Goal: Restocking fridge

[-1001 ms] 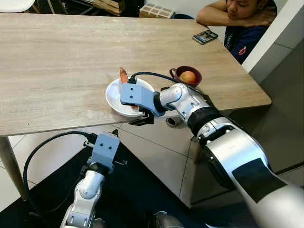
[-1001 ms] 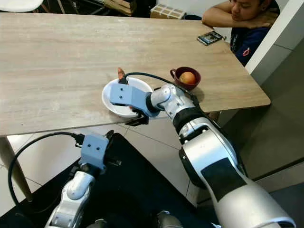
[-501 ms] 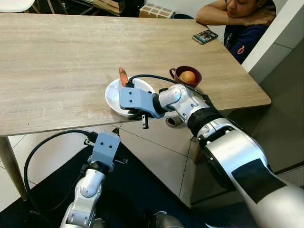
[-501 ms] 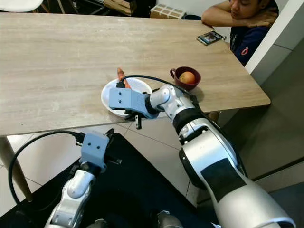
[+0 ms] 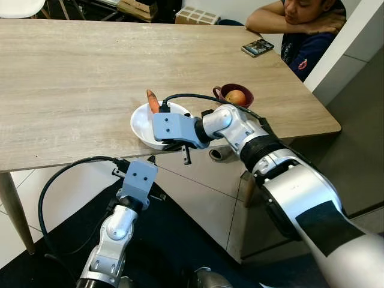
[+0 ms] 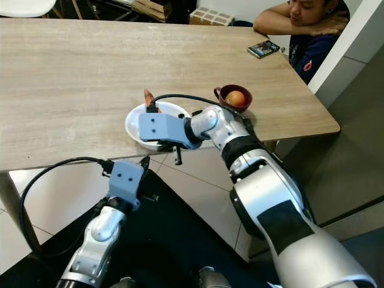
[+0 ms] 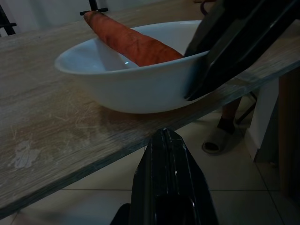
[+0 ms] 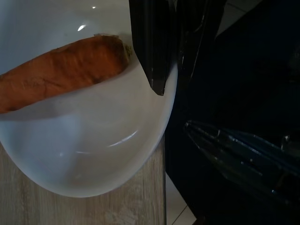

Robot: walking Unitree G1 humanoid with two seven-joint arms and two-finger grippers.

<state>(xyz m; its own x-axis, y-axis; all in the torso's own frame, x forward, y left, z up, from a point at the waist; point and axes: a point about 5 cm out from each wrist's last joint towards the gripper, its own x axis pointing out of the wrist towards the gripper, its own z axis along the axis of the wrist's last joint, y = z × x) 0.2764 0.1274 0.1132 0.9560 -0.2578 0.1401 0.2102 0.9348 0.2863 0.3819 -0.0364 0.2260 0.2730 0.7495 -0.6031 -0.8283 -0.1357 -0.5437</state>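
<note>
A white bowl (image 5: 137, 124) holding an orange carrot (image 5: 153, 101) sits at the wooden table's (image 5: 72, 78) front edge. My right gripper (image 5: 182, 146) is shut on the bowl's near rim: one finger (image 8: 157, 70) lies inside the bowl (image 8: 93, 154) beside the carrot (image 8: 56, 70), the other outside and below. My left gripper (image 5: 150, 160) is raised level with the table edge, just in front and left of the bowl, fingers shut and holding nothing. The left wrist view looks past the left gripper (image 7: 164, 140) at the bowl (image 7: 126, 89) and carrot (image 7: 131, 42).
A maroon cup (image 5: 225, 91) with a round fruit (image 5: 236, 96) stands right of the bowl. A phone (image 5: 258, 47) lies at the far right, where a person (image 5: 306, 24) leans on the table. A slipper (image 5: 219, 154) and black mat lie below; a table leg (image 5: 12, 210) stands left.
My left arm has risen toward the table edge in front of the bowl. The right gripper's outer finger has closed in against the bowl's rim, and the bowl has shifted slightly left, showing more of the carrot.
</note>
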